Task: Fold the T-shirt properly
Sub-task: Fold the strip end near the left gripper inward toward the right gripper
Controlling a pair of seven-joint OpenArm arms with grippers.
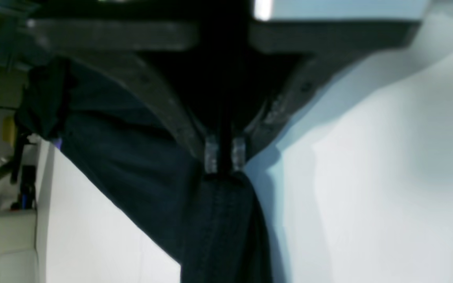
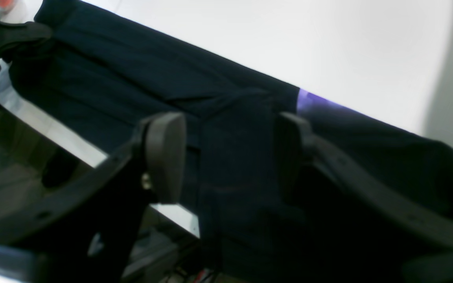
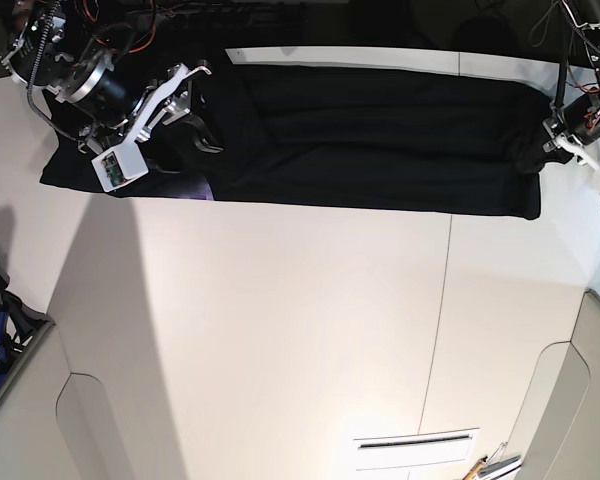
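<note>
The black T-shirt (image 3: 370, 135) lies stretched as a long band across the far part of the white table. In the left wrist view my left gripper (image 1: 224, 157) is shut on a bunched edge of the T-shirt (image 1: 140, 169), which pulls taut away from the tips. In the base view that gripper (image 3: 533, 150) is at the shirt's right end. My right gripper (image 2: 226, 153) hovers open over the T-shirt (image 2: 112, 78), one pad (image 2: 165, 153) on each side of a fold. A purple sliver of print (image 2: 309, 100) peeks out beside it. In the base view this gripper (image 3: 202, 120) is near the shirt's left end.
The white table (image 3: 280, 330) spreads toward the near side, with a seam (image 3: 440, 300) running down it and a slotted plate (image 3: 415, 450) near the front. Cables and motor housings crowd the back corners. The table's far edge (image 2: 73, 147) drops to dark floor.
</note>
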